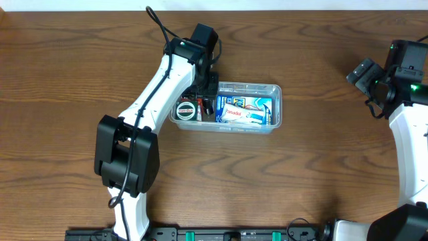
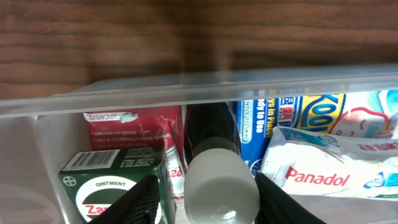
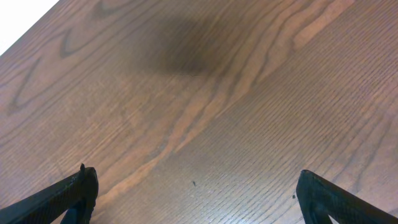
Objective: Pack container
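The container (image 1: 277, 106) is a clear plastic tray in the middle of the table; its far rim crosses the left wrist view (image 2: 186, 87). Inside lie a green ointment box (image 2: 106, 180), a red box (image 2: 134, 127), a dark bottle with a white cap (image 2: 221, 183), a blue packet (image 2: 252, 127) and a white Panadol pack (image 2: 317, 174). My left gripper (image 2: 214, 202) hangs over the tray's left end (image 1: 207, 90). Its fingers stand on either side of the bottle cap, with a gap on the left side. My right gripper (image 3: 196, 193) is open and empty over bare wood at the far right (image 1: 364, 73).
The table is dark brown wood (image 1: 321, 181). The left arm reaches from the front edge over to the tray. The right arm stands at the right edge. No other loose objects show on the wood around the tray.
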`<control>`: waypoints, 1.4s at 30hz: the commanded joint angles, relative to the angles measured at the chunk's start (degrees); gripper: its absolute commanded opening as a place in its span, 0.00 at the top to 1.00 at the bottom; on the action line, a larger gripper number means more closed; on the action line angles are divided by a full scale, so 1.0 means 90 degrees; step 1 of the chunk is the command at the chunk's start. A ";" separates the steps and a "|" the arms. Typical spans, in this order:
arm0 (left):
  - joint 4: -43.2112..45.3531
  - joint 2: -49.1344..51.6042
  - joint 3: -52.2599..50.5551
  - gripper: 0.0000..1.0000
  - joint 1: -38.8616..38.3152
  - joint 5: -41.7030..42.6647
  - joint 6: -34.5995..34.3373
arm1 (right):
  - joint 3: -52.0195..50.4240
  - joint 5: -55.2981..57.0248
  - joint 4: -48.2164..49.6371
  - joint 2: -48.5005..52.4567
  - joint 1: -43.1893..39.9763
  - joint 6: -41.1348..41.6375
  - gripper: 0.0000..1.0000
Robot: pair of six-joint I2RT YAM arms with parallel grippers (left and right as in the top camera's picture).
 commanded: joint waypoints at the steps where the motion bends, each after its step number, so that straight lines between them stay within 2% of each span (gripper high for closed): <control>1: -0.0039 -0.0010 0.0027 0.50 -0.0012 0.0325 -0.0036 | 0.0061 0.0024 -0.0002 -0.0117 -0.0024 0.0049 0.01; 6: -0.0136 -0.0384 0.0041 0.39 -0.0012 0.0474 -0.0036 | 0.0061 0.0024 -0.0005 -0.0117 -0.0024 0.0046 0.01; 9: -0.0214 -0.0818 0.0041 0.25 -0.0010 0.0469 -0.0032 | 0.0061 0.0027 -0.0005 -0.0117 -0.0024 0.0046 0.01; 12: -0.0359 -0.1365 0.0041 0.06 -0.0007 0.0461 -0.0032 | 0.0061 0.0024 -0.0005 -0.0117 -0.0024 0.0049 0.01; 14: -0.0542 -0.1761 0.0041 0.00 -0.0007 0.0444 -0.0034 | 0.0061 0.0024 -0.0005 -0.0117 -0.0024 0.0049 0.01; 20: -0.1287 -0.3060 0.0041 0.02 -0.0007 0.0444 0.0007 | 0.0061 0.0024 -0.0005 -0.0117 -0.0024 0.0049 0.01; 25: -0.2317 -0.4172 0.0041 0.02 -0.0007 0.0389 0.0529 | 0.0061 0.0024 -0.0005 -0.0117 -0.0024 0.0046 0.01; 34: -0.3869 -0.5595 0.0005 0.02 -0.0007 0.0138 0.0542 | 0.0061 0.0024 -0.0005 -0.0117 -0.0024 0.0046 0.01; 38: -0.4010 -0.6105 -0.0165 0.02 -0.0007 -0.0233 0.0539 | 0.0061 0.0024 -0.0005 -0.0117 -0.0024 0.0046 0.01; 42: -0.3621 -0.6589 -0.0583 0.02 -0.0005 -0.0313 0.0520 | 0.0061 0.0027 -0.0005 -0.0117 -0.0024 0.0046 0.01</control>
